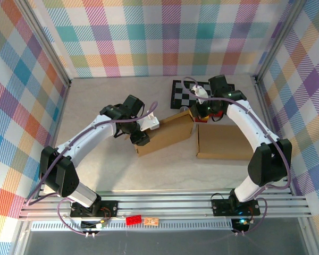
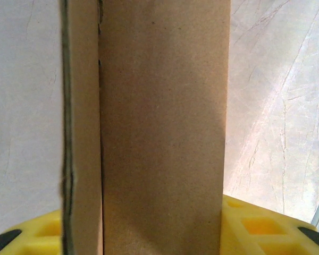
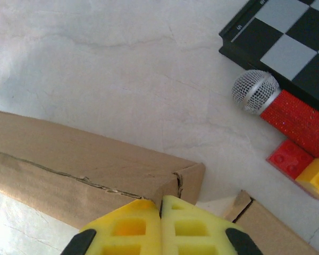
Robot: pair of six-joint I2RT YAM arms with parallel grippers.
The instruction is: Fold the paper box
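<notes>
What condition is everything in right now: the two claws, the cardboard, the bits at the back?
left gripper, part open around the paper box.
right gripper, shut, at that box's corner.
paper box, partly folded, held at one end.
second cardboard piece, lying flat.
microphone, lying on its side.
checkerboard, lying flat.

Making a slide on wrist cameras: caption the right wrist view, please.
Shut right gripper at a cardboard box corner; a microphone lies beside the checkerboard.

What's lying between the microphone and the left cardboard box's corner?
Only bare table separates the microphone from the left cardboard box, shown in the right wrist view.
</notes>
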